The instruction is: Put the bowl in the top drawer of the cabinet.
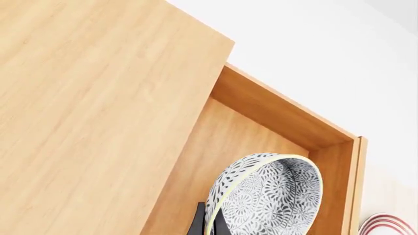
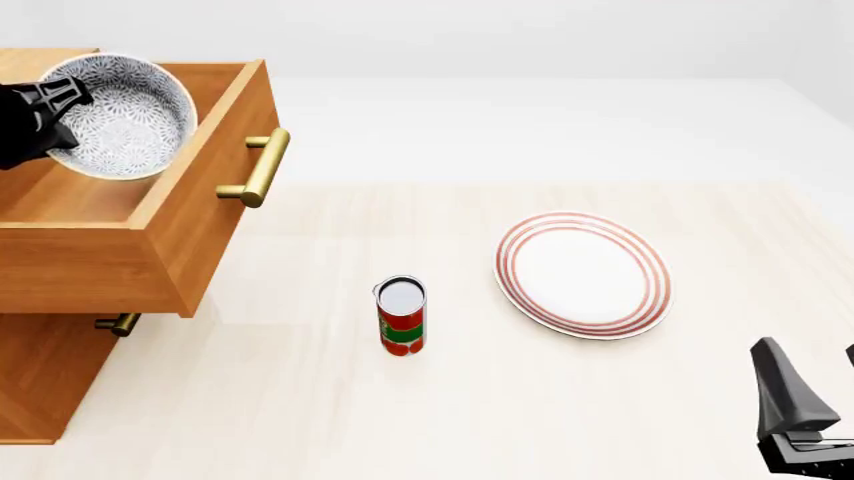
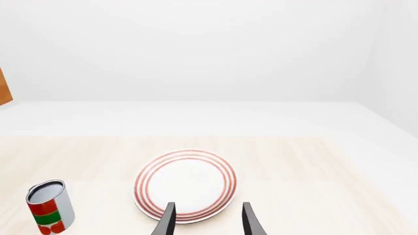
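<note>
Far left, the cabinet [image 2: 54, 370] stands at the table's nine o'clock edge, its top drawer [image 2: 200, 215] pulled wide open, brass handle [image 2: 260, 168] facing three o'clock. Over that open drawer the left gripper [image 2: 54, 115] is clamped on the bowl [image 2: 127, 115], one finger [image 1: 197, 223] outside the wall and one inside, pinching the rim. The bowl hangs tilted, its patterned inside turned toward the camera, above the drawer's floor near the back; I cannot tell whether it touches the wood. The lower drawer [image 2: 47, 375] is closed, only a bit of its handle [image 2: 118, 323] peeking out.

Near the table's [image 2: 441, 420] middle stands a can [image 2: 402, 316], red and green label, upright. At its two o'clock, well apart, lies a plate [image 2: 583, 273] with red rings.

Far right, at about four o'clock, the right gripper [image 3: 205, 218] hovers low over the table, fingers apart and holding nothing, pointing toward the plate.
</note>
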Action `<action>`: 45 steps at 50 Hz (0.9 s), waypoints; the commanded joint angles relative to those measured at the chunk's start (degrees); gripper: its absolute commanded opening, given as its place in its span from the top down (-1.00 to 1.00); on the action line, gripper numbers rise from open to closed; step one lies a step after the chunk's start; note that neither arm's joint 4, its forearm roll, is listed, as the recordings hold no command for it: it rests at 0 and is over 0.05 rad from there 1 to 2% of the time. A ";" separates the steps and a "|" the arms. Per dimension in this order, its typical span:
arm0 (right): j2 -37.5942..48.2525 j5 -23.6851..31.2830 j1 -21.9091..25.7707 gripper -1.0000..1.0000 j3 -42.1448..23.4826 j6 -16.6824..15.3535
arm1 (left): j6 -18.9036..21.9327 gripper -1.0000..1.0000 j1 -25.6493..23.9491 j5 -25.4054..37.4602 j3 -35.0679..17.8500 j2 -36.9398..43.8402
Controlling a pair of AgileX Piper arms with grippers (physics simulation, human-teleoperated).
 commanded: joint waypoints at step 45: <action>0.02 -0.01 0.00 -1.00 0.00 0.01 | 4.44 -1.00 0.41 3.53 -6.44 -3.36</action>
